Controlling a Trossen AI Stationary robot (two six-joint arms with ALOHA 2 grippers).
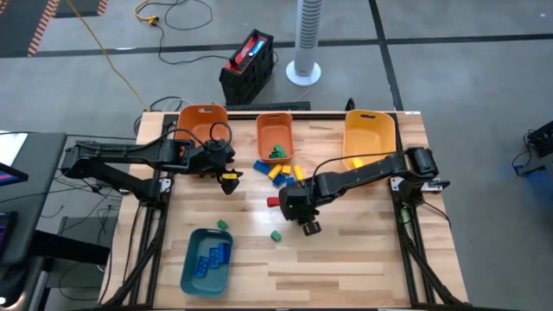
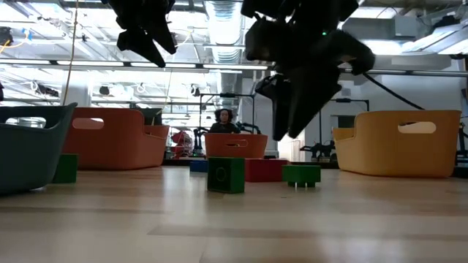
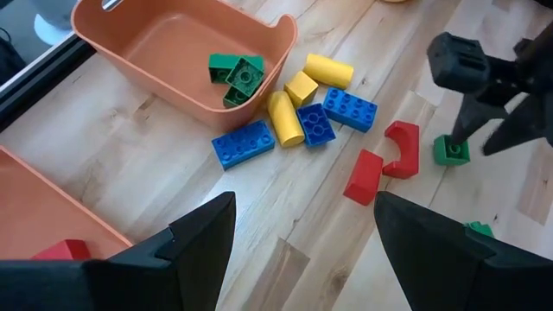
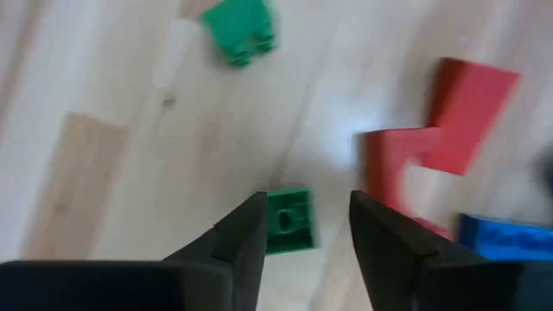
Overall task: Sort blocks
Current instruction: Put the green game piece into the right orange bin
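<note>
Loose blocks lie at mid-table: blue and yellow ones (image 3: 298, 117) beside the small orange bin (image 3: 130, 52), two red ones (image 3: 384, 164), and green ones (image 1: 276, 235). My right gripper (image 4: 302, 229) is open and hovers above a small green block (image 4: 289, 220), a finger on either side and clear of it. The left wrist view shows that block (image 3: 451, 151) resting on the table under my right gripper (image 3: 484, 130). In the high view my right arm hides it. My left gripper (image 3: 302, 250) is open and empty, raised above the table near the large orange bin (image 1: 203, 125).
The small orange bin (image 1: 275, 138) holds green blocks; the teal bin (image 1: 207, 259) at the near left holds blue ones. A yellow bin (image 1: 370, 138) stands far right. A red block (image 3: 60, 250) lies in the large orange bin. A second green block (image 4: 240, 30) lies beyond my right gripper.
</note>
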